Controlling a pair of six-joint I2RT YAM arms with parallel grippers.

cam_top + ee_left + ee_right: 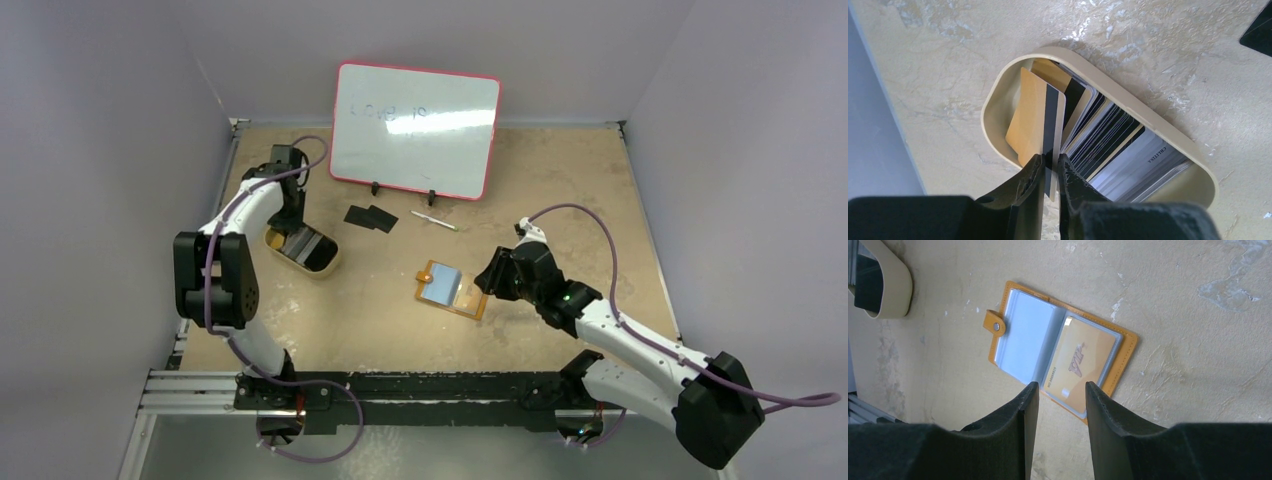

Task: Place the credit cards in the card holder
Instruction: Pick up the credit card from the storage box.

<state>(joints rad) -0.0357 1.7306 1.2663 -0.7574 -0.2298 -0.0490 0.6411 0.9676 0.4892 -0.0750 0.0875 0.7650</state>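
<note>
The orange-tan card holder [452, 288] lies open mid-table. In the right wrist view it [1125, 352] shows bluish sleeves, a snap tab [995, 326] and an orange-yellow card [1080, 362] in the right sleeve. My right gripper [1060, 390] is open and empty just off the holder's near edge; from the top it [487, 279] is at the holder's right end. My left gripper [1050, 160] is shut on a gold card with a black stripe [1040, 115], held on edge over the oval tin dish [1148, 112]. Two black cards [370, 217] lie flat by the whiteboard.
The dish [300, 250] holds a stack of several cards [1118, 150]. A whiteboard [415, 130] stands at the back with a slim pen [435, 221] in front of it. Grey walls close in the left, right and back sides.
</note>
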